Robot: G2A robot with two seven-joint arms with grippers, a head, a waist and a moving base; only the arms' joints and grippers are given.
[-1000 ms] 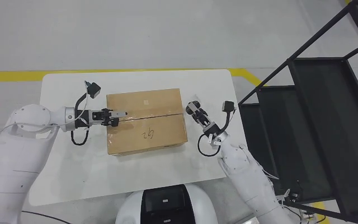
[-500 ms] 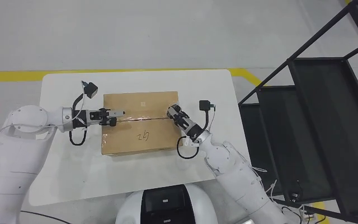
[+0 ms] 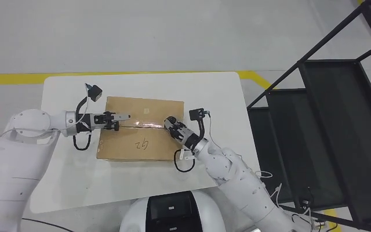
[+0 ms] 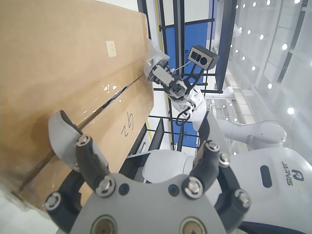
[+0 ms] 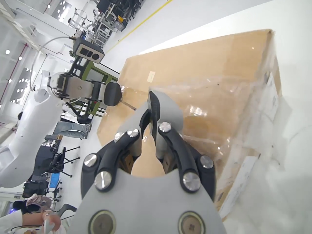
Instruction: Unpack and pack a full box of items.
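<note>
Box (image 3: 142,136): plain brown cardboard, black handwritten scrawl on top. Sm. cream label (image 3: 147,110) on it w/ a tiny dark mark; white sticker (image 5: 273,98) on the end face. Tape (image 3: 152,123) along the seam is clear & glossy, w/ white glints. Table (image 3: 69,185) is white. Floor (image 3: 174,35) is pale grey w/ a yellow stripe (image 3: 23,78). Left gripper (image 3: 128,118) & right gripper (image 3: 169,123): lt grey fingers, black pads & links, silver screws. Rack (image 3: 324,116) off to the side is black.

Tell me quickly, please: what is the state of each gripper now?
Left gripper: open, holding nothing, one finger by the box seam.
Right gripper: shut, it seems on the clear tape.
</note>
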